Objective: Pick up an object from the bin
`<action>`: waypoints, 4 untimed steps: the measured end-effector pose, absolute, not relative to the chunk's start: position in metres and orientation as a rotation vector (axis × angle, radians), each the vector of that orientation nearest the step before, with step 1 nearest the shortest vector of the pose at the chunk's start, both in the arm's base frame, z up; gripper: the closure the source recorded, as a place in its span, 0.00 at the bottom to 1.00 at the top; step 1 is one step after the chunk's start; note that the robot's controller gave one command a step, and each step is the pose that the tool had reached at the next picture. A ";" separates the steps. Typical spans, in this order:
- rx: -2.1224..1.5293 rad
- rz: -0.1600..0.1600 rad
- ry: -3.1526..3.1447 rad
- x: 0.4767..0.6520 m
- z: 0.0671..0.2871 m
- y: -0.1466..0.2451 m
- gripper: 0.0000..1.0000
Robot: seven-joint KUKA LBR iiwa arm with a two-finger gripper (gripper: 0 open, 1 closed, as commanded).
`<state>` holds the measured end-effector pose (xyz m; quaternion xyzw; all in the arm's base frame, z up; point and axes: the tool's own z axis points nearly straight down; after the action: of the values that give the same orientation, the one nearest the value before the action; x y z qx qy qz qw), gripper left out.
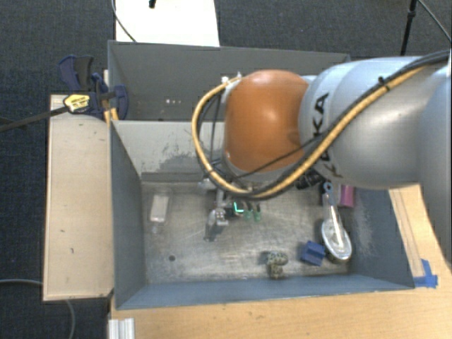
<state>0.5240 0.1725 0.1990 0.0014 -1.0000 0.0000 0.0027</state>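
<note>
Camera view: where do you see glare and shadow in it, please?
In the camera view, soft highlights lie on the orange cover and the grey arm; the silvery spoon-like thing at the right of the bin glints; under the cover, around the gripper, the floor is in shadow.

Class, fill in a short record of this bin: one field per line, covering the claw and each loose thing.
claw: claw low over the middle of the bin floor
nearest thing: small green piece, just view-right of it
view-left: pale grey block, alone
view-right: silvery spoon-shaped thing, blue block, pink piece
near wall: olive mottled lump
</note>
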 end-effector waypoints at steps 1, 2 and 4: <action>-0.055 -0.008 -3.151 0.566 0.071 0.106 0.00; -0.056 -0.008 -3.153 0.567 0.075 0.108 1.00; -0.052 -0.002 -3.143 0.566 0.162 0.111 0.00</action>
<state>0.5662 0.1112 0.1617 -0.0166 -0.9999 -0.0007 -0.0011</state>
